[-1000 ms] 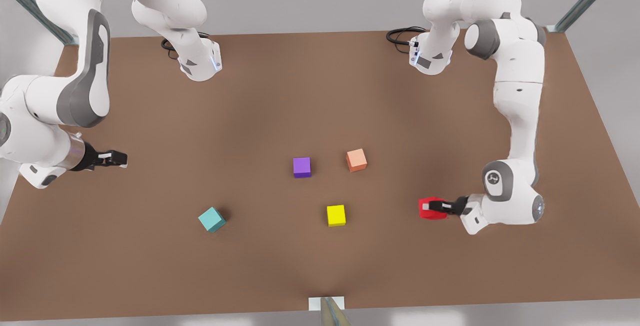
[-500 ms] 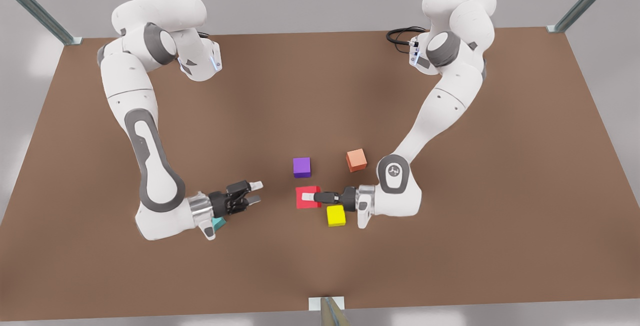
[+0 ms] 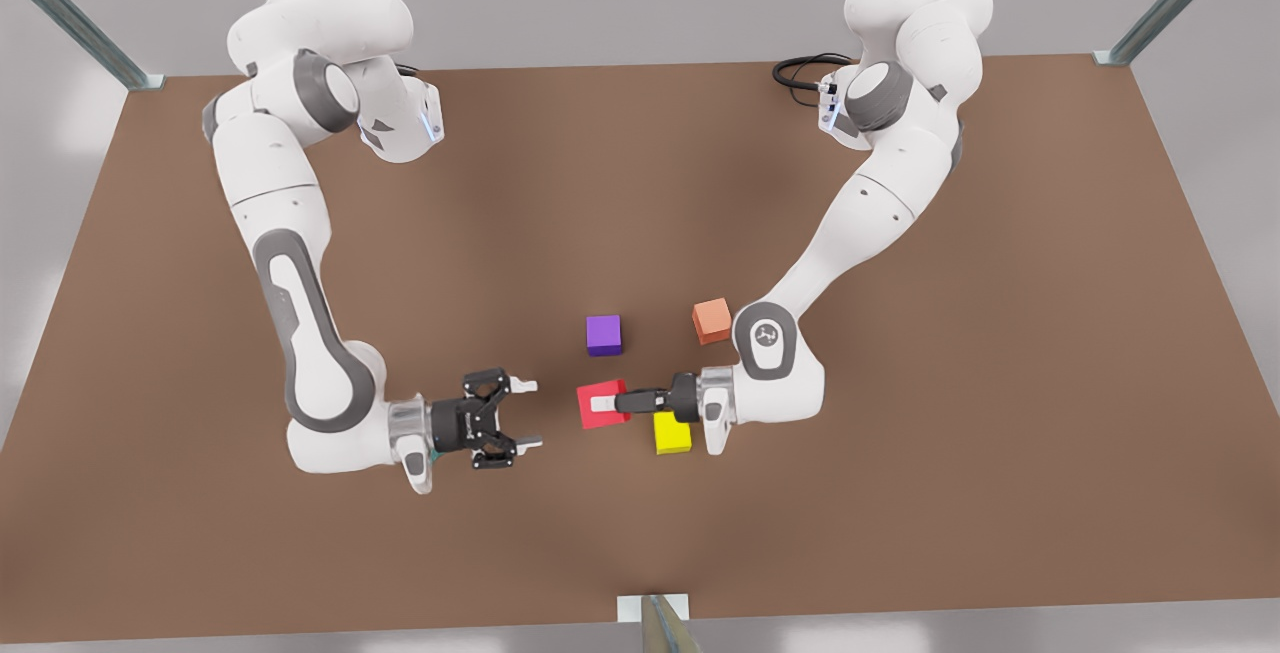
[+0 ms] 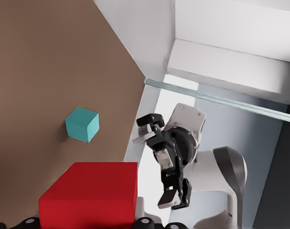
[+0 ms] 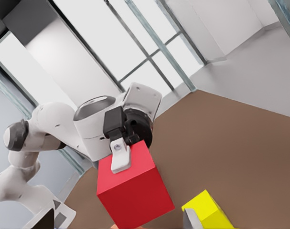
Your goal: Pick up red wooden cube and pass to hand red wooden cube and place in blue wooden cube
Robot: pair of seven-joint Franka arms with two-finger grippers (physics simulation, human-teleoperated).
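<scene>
Left pincer [image 3: 604, 402] clamps red wooden cube [image 3: 590, 417]; right pincer [image 3: 528, 415] splayed opposite; left wrist view shows blue wooden cube [image 4: 82, 124]

Red wooden cube [image 3: 602, 404] bright red; blue wooden cube [image 4: 82, 124] teal

Red wooden cube [image 3: 600, 418]: small, bright red, plain. It is held off the table between the fingers of the left gripper [image 3: 603, 401], one white fingertip lying across its top face, approx. mid-table and slightly tilted in the front view. In the wrist views [image 4: 90, 193] [image 5: 135, 191] its faces are seen clean.

Hand [image 3: 525, 415]: black open-frame gripper on a silver wrist, fingers spread wide, pointed at the red cube and near it, not touching.

Blue wooden cube [image 4: 82, 125]: teal, resting flat on the table. In the front view it is mostly hidden under the hand's wrist [image 3: 436, 453].
</scene>
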